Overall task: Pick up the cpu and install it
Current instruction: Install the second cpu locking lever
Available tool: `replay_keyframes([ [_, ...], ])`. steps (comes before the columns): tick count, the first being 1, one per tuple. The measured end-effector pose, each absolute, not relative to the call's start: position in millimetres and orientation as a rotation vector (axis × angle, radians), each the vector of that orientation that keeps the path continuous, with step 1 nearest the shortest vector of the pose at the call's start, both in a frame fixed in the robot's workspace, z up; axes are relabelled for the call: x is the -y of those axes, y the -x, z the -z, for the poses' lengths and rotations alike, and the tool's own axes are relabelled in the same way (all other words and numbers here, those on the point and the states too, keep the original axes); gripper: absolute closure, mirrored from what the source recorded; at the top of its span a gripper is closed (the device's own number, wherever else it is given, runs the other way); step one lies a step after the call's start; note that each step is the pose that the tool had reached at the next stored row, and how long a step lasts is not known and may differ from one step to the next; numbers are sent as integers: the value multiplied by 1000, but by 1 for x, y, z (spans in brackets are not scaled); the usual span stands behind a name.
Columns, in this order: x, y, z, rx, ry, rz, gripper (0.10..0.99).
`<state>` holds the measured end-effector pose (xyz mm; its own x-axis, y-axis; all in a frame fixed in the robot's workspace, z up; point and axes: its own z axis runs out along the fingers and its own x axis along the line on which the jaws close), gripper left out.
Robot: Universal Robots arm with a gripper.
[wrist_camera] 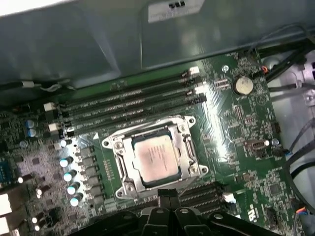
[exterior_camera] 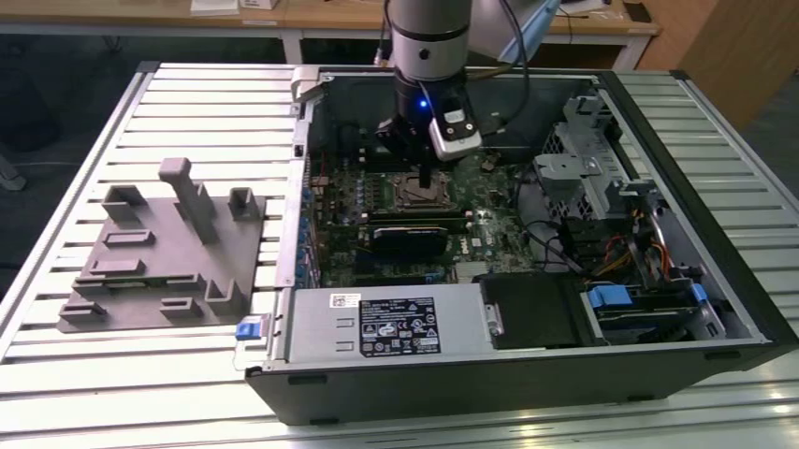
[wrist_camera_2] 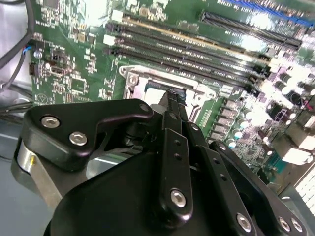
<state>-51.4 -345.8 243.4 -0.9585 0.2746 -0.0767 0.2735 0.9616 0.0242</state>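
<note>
The cpu (wrist_camera: pixel 156 158) sits flat in the motherboard socket (wrist_camera: pixel 189 147), silvery top showing, at the centre of the first wrist view. The gripper (wrist_camera: pixel 166 195) hangs just above the socket's edge, its fingers (wrist_camera_2: pixel 175 105) pressed together and holding nothing, as far as the second wrist view shows. In the exterior view, the arm (exterior_camera: pixel 428 37) reaches down into the open computer case (exterior_camera: pixel 500 374), upper middle of the frame; the grey fixture (exterior_camera: pixel 163 253) lies at centre left.

Matt silvery metal cpu (wrist_camera: pixel 155 160); glossy green motherboard (wrist_camera: pixel 231 132).
</note>
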Motion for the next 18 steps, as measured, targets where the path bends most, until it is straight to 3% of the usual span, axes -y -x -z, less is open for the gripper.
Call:
replay_keyframes([
  [18,362,51,-237,-3085,-410,-10,980],
])
